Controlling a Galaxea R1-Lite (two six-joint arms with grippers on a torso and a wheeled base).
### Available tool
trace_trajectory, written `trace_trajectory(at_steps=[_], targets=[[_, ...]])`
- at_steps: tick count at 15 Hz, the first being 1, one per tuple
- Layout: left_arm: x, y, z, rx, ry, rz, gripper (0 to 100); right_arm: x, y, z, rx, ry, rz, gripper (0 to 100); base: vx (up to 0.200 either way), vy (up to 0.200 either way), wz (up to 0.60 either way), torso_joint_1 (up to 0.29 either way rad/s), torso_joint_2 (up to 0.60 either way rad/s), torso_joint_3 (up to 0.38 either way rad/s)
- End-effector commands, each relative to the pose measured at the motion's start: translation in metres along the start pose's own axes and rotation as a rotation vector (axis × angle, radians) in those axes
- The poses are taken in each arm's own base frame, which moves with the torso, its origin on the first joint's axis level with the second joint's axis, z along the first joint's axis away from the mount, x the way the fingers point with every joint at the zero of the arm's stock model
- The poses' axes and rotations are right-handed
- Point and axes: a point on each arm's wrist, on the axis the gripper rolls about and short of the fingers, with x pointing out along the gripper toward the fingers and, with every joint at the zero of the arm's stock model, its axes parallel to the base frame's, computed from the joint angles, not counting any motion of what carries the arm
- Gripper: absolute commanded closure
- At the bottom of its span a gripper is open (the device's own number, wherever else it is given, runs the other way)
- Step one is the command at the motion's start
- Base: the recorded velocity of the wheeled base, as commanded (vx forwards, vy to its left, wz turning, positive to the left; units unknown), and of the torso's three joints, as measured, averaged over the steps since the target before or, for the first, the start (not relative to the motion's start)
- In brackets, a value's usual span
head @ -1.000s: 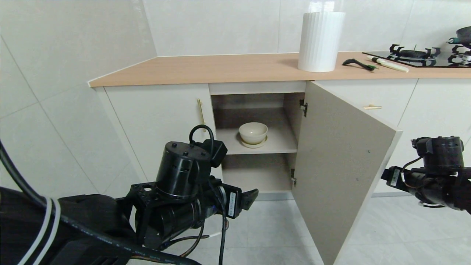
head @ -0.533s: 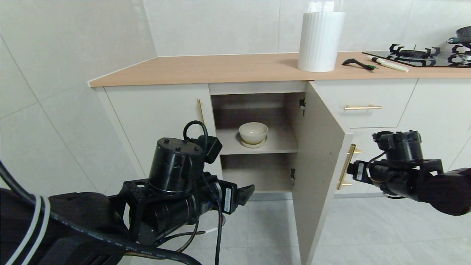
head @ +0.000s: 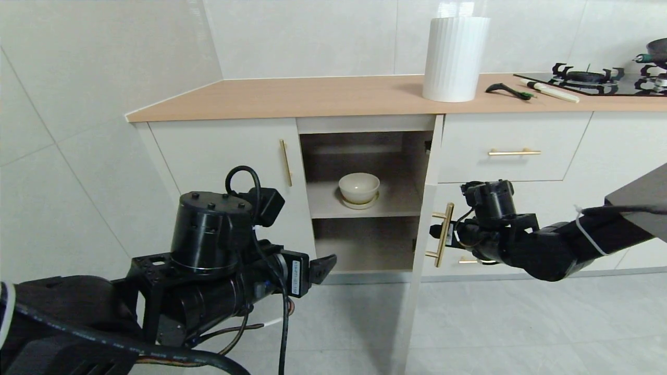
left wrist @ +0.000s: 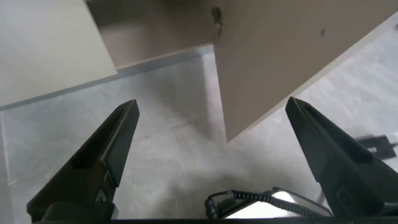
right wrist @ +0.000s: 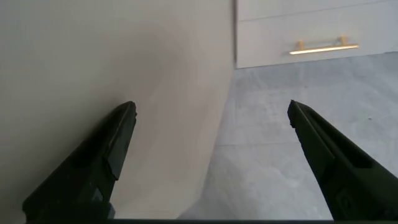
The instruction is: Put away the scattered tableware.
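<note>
A cream bowl (head: 359, 186) sits on a small plate (head: 358, 204) on the middle shelf of the open cabinet. The cabinet door (head: 419, 271) stands about half open, nearly edge-on in the head view. My right gripper (head: 435, 230) is at the door's outer face beside its gold handle (head: 444, 234). It is open, and the door face (right wrist: 124, 62) lies close in front of the right gripper (right wrist: 211, 124). My left gripper (head: 324, 264) hangs low in front of the cabinet's left door. It is open with nothing in it, and the left gripper (left wrist: 211, 124) looks down on floor and the door (left wrist: 280, 62).
On the wooden counter stand a white ribbed cylinder (head: 451, 57), a black peeler (head: 508, 90) and a pale knife (head: 552, 91), with a gas hob (head: 594, 78) at far right. A drawer with a gold handle (head: 514, 152) is right of the cabinet. Grey tiled floor lies below.
My right arm has moved left and the cabinet door has swung with it from wide open to about half open. My left arm has drawn back to the left.
</note>
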Motion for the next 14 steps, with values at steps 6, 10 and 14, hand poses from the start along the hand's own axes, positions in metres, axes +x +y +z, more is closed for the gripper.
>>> trace_trajectory(at_steps=[6,10,14], targets=[[-0.025,0.005,0.013,0.038,-0.076,-0.002,0,0.027,0.011,-0.004,0.051,0.028,0.078,0,0.0,0.0,0.0,0.0,0.0,0.0],[-0.046,0.006,0.024,0.053,-0.154,0.005,0,0.04,0.019,-0.013,0.049,0.045,0.083,0,0.2,0.0,0.0,-0.002,0.0,0.0],[-0.054,0.007,0.029,0.058,-0.182,0.004,0,0.047,0.023,-0.012,0.087,0.036,0.092,0,0.2,0.0,0.0,0.002,0.0,0.001]])
